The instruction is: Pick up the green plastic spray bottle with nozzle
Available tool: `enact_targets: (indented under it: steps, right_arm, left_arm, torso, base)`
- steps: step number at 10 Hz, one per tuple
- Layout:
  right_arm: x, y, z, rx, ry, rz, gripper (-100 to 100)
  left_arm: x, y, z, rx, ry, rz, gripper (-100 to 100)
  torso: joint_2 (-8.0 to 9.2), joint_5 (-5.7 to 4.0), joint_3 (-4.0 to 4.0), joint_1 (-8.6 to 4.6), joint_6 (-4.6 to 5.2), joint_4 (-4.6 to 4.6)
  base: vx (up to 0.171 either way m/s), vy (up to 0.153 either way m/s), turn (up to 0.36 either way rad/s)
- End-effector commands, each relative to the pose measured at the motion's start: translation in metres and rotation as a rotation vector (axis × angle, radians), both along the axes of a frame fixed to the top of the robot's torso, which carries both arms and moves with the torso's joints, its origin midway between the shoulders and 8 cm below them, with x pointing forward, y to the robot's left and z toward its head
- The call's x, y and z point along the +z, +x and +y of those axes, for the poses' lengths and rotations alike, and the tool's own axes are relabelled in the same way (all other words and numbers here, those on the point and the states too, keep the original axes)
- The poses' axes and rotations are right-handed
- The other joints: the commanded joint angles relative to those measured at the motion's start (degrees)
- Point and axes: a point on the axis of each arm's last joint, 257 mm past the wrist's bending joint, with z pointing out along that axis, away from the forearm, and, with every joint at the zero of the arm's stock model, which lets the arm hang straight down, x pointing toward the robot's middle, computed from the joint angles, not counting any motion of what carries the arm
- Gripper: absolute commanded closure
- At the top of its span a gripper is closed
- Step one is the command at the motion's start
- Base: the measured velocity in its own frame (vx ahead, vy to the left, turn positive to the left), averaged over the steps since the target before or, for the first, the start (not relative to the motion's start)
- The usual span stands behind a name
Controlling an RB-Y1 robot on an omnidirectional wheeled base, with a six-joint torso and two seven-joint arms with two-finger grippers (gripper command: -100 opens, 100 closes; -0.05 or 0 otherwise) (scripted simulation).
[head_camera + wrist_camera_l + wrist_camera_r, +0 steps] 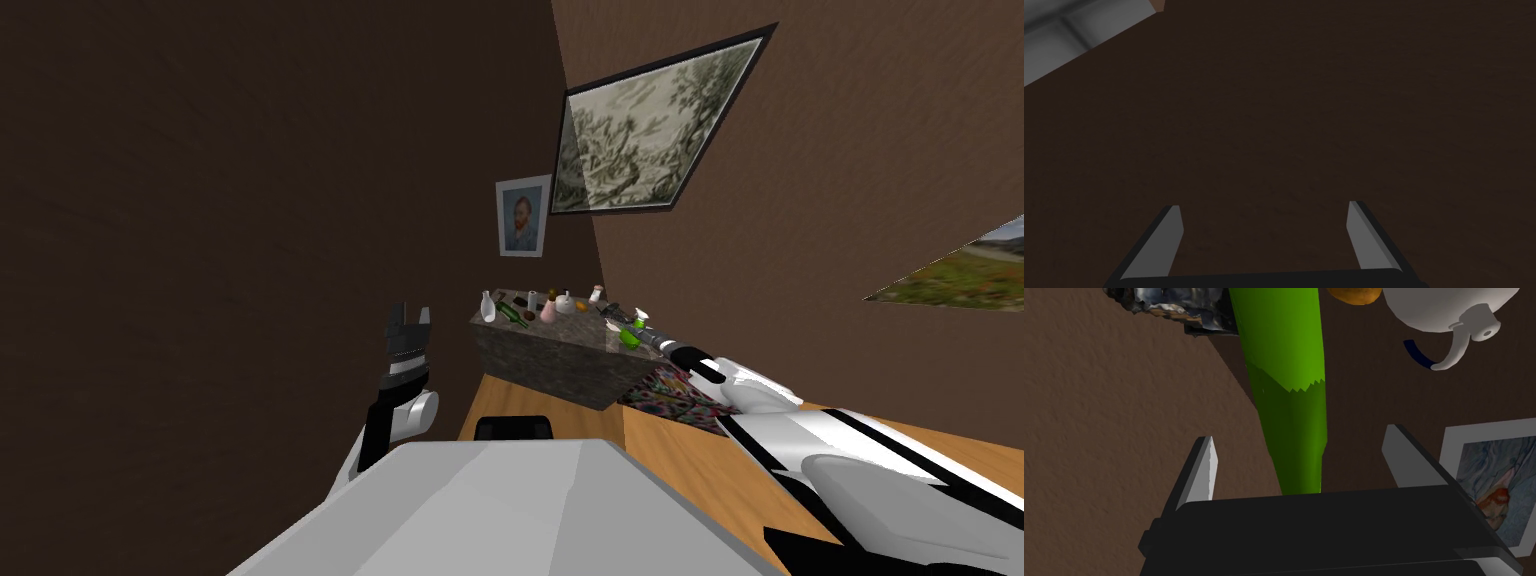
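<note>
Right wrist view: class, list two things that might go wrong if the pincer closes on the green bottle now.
1. The right pincer stands open around the green bottle at its tapering part, not touching it. Closing there, the fingers could slide along the slope.
2. A white spouted vessel and an orange object sit near the bottle's far end. A swing while lifting might knock them.

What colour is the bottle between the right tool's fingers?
The bottle is bright green, best seen in the right wrist view.
</note>
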Motion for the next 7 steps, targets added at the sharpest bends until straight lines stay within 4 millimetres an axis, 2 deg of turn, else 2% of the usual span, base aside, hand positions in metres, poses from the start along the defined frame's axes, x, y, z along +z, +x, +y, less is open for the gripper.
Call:
enact_targets:
  steps: [1,2,6,7]
  right_arm:
    - [0.0,0.0,0.0,0.0,0.0,0.0,-100]
    - [-0.001,-0.0017,-0.0011,-0.002,0.0,0.002,100]
    - [-0.0005,-0.0018,-0.0017,-0.003,-0.003,0.003,100]
    - [-0.0006,-0.0019,-0.0018,-0.003,-0.003,0.003,0]
  left_arm:
    - [0.0,0.0,0.0,0.0,0.0,0.0,0]
    - [0.0,0.0,0.0,0.0,0.0,0.0,0]
    - [0.0,0.0,0.0,0.0,0.0,0.0,0]
    - [0.0,0.0,0.0,0.0,0.0,0.0,0]
  torso:
    - [0.0,0.0,0.0,0.0,0.0,0.0]
    - [0.0,0.01,0.0,0.02,-0.03,0.01]
    - [0.0,-0.05,0.0,0.0,-0.05,0.0]
    - [0.0,-0.04,0.0,0.0,-0.05,0.0]
  base:
    - [0.0,0.0,0.0]
    - [0.0,0.0,0.0]
    - [0.0,0.0,0.0]
    - [0.0,0.0,0.0]
